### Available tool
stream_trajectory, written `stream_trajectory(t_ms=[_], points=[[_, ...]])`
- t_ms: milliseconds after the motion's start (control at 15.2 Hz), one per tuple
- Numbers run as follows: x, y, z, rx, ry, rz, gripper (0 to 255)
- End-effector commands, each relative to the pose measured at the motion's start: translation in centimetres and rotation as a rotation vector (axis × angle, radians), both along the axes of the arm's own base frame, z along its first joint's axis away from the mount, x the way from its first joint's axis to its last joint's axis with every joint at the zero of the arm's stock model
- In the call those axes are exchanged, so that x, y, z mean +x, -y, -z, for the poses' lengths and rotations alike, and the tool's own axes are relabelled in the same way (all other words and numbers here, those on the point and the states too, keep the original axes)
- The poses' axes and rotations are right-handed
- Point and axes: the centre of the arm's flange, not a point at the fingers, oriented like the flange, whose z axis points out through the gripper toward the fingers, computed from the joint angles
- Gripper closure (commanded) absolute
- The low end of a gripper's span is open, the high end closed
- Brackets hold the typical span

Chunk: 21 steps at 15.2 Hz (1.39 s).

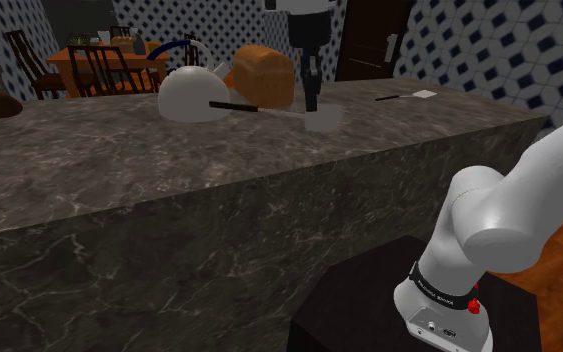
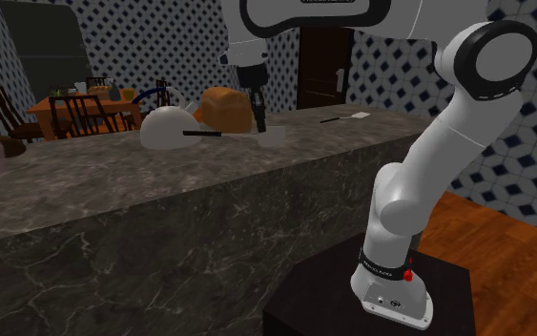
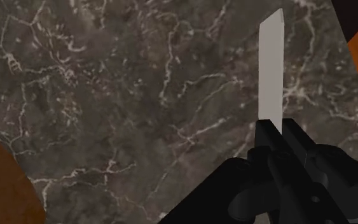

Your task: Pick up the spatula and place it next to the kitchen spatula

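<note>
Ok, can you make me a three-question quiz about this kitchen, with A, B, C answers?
1. Where does the second spatula lie?
A) on the floor
B) on the dark counter
C) on a chair

2. What colour is the loaf?
A) blue
B) green
C) orange-brown

3. What is the end effector doing?
A) it is shut on the spatula
B) it is wide open over nothing
C) it is holding the loaf

Answers:
1 B, it rests on the counter, towards the shoulder view's right of the end effector.
2 C, the loaf is drawn orange-brown.
3 A, the wrist view shows it clasping the pale blade.
</note>
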Motion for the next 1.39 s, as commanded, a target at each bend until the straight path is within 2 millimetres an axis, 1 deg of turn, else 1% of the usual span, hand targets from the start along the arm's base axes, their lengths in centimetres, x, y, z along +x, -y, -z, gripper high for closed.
stream_trajectory(t_ms=[0,1320], points=[[-0.4,2.5,-0.1,0.000,0.000,-0.001,255],[-5.5,28.4,-0.3,0.000,0.000,-0.001,255]])
